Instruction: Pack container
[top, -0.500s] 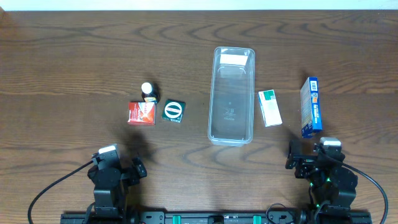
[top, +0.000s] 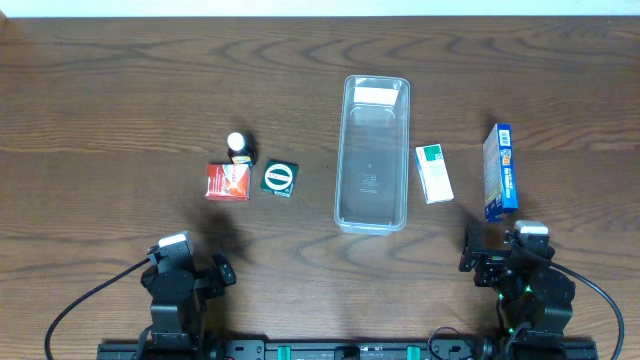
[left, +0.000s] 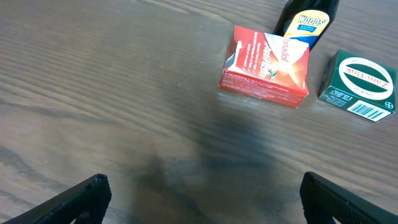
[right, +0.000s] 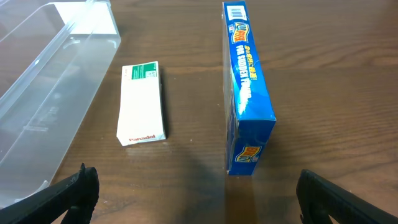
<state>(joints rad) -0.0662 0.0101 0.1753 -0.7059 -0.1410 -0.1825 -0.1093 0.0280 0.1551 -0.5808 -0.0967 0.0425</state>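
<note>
The clear plastic container lies lengthwise at the table's middle, white label at its far end, with nothing in it; its near corner shows in the right wrist view. A red box, a green box and a small dark bottle sit to its left. A white box and a blue box standing on its edge sit to its right. My left gripper is open and empty near the front edge. My right gripper is open and empty, just short of the blue box.
The dark wood table has a bare stretch at the left and far side. Both arm bases sit at the front edge, with cables running off them.
</note>
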